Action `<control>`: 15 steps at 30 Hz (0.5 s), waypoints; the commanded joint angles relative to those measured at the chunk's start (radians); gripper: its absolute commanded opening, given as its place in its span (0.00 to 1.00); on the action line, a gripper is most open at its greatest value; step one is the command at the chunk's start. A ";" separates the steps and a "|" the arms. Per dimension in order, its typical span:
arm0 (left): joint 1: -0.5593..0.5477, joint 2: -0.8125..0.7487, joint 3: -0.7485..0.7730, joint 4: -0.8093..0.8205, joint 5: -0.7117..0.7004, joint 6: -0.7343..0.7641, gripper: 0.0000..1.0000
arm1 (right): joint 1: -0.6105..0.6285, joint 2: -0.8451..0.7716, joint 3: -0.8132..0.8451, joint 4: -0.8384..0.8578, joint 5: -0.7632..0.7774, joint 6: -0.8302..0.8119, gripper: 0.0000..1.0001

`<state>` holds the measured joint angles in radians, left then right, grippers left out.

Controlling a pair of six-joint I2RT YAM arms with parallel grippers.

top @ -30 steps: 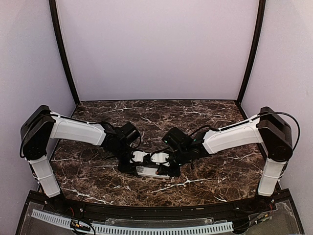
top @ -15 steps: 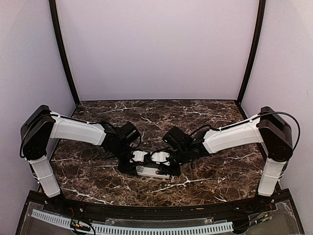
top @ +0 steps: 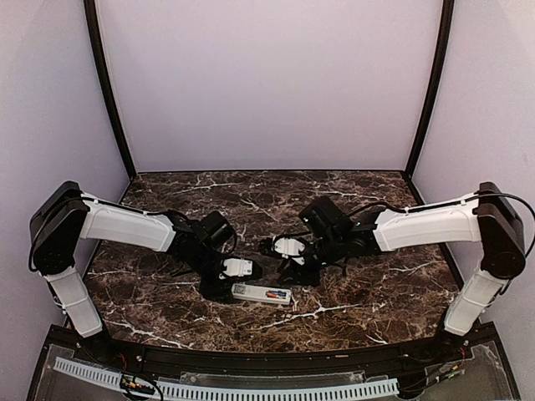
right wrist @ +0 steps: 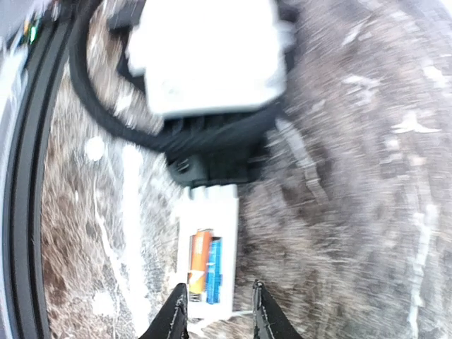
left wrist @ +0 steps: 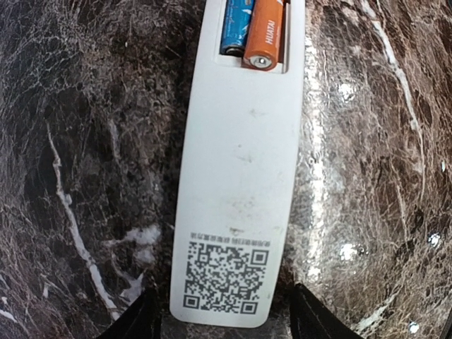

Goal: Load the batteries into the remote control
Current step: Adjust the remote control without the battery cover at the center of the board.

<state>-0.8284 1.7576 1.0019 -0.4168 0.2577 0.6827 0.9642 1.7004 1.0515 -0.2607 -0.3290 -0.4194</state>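
- My right claw has lifted off the remote control, loose and empty
- My left claw has let go, open wide around the remote's end
- The batteries sit inside the remote, so loading looks done

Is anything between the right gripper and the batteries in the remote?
Nothing visible. The batteries lie uncovered in the remote, straight ahead of the open right gripper. The left gripper straddles the remote's other end, clear of that path.
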 commanded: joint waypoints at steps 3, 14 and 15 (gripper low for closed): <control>0.002 -0.030 -0.040 0.048 0.032 -0.043 0.61 | -0.138 -0.196 -0.178 0.368 -0.008 0.376 0.27; -0.004 -0.024 -0.028 0.068 0.034 -0.020 0.57 | -0.228 -0.312 -0.301 0.555 0.024 0.674 0.35; -0.006 -0.022 -0.026 0.061 0.036 -0.021 0.54 | -0.228 -0.320 -0.299 0.530 0.026 0.676 0.35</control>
<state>-0.8288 1.7523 0.9806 -0.3420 0.2737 0.6544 0.7376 1.4345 0.7815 0.2264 -0.3336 0.1616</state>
